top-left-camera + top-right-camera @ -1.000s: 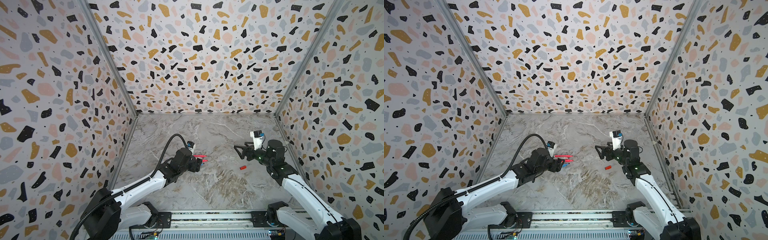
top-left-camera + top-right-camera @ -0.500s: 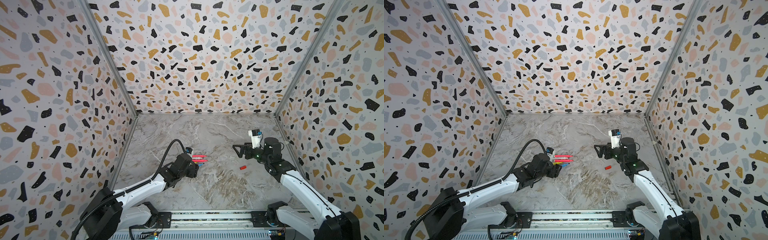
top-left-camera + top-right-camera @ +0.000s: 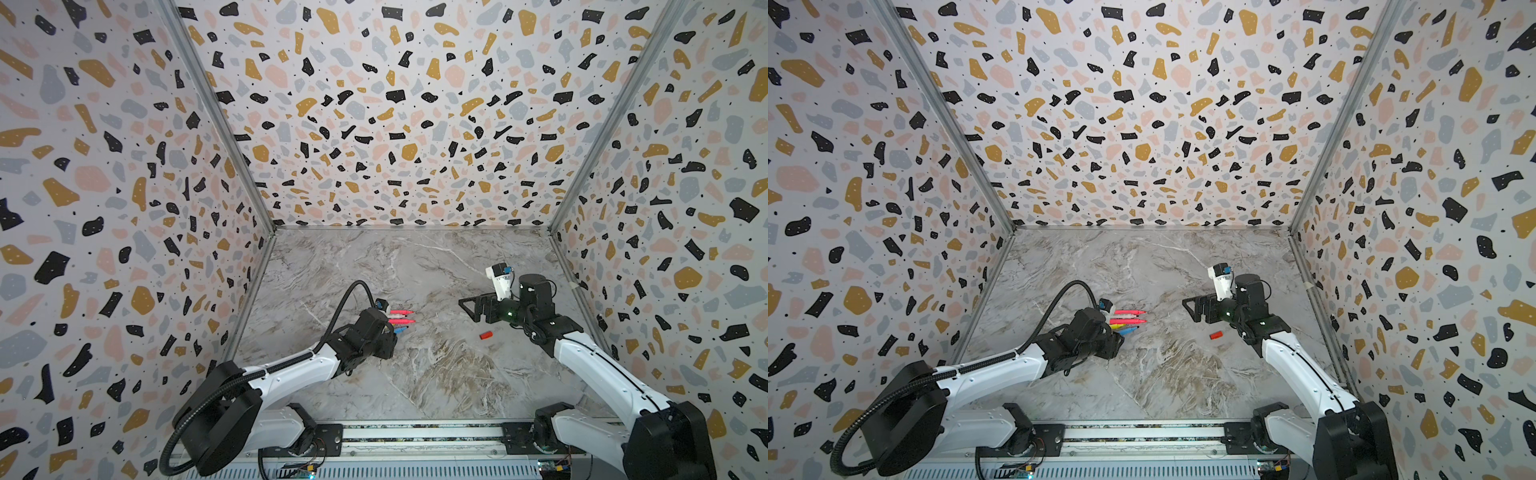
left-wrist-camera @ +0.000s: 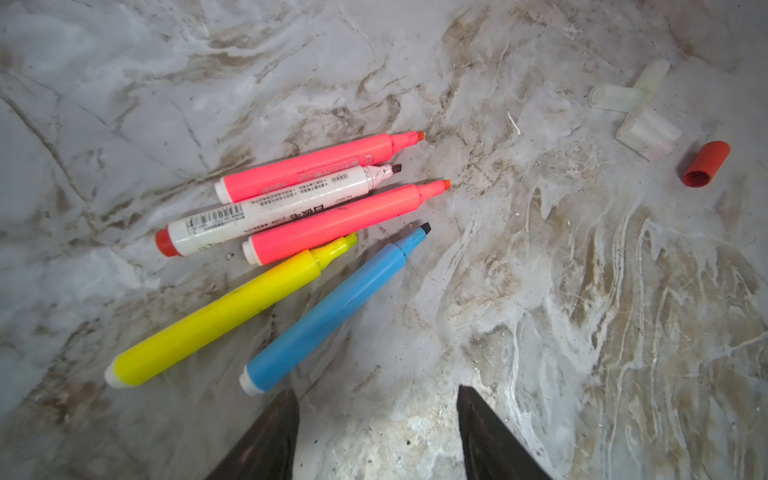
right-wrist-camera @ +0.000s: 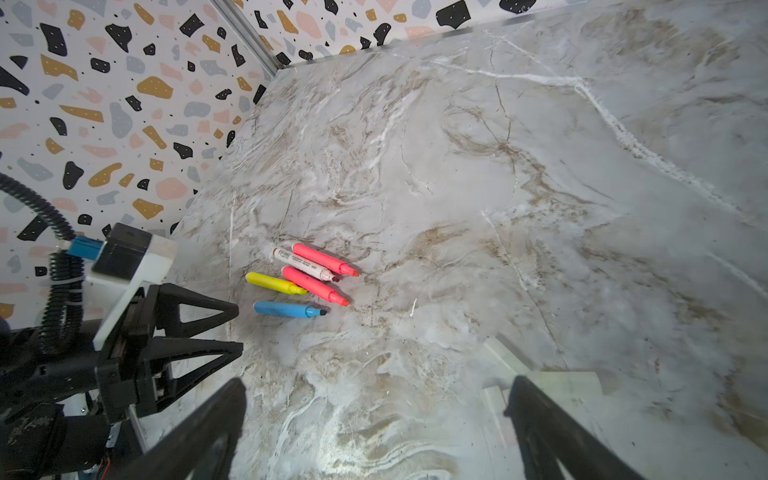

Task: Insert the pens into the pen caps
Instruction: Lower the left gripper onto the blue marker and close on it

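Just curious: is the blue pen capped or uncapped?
Uncapped. The blue pen lies with its dark tip bare.

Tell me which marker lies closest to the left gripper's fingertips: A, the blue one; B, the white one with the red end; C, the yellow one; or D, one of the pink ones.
A: the blue marker lies with its back end just off a fingertip of the left gripper, nearer than any other marker, and nothing is between the open jaws.
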### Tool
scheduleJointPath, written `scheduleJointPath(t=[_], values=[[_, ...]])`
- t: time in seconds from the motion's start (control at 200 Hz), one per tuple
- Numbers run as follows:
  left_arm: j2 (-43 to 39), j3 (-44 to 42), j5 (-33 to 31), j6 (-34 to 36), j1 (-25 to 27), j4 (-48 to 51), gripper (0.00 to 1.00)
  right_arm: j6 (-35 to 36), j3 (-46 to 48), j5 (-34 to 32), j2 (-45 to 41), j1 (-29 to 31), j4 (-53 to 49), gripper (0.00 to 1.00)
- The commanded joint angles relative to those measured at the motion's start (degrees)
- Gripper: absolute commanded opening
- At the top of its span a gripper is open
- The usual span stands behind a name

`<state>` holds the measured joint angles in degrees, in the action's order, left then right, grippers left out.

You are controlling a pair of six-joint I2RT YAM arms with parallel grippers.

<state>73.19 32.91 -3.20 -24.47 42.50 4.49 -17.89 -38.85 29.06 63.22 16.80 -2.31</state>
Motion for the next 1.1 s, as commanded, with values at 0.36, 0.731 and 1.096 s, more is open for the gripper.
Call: scheduleJointPath(t=[0.36, 0.731, 1.096], values=[[5.56, 5.34, 0.08, 3.78, 0.22, -2.56, 0.61, 1.1, -1.25, 2.4, -0.82, 0.72, 0.36, 1.0], [10.84, 7.61, -0.03, 5.53, 0.15, -2.82, 0.6, 1.47, -1.05, 2.32, -0.73, 0.78, 0.81, 0.99], [13.02, 8.64, -0.3, 6.63, 0.14, -2.88, 0.59, 1.44, -1.23, 2.76, -0.82, 0.78, 1.84, 0.99]])
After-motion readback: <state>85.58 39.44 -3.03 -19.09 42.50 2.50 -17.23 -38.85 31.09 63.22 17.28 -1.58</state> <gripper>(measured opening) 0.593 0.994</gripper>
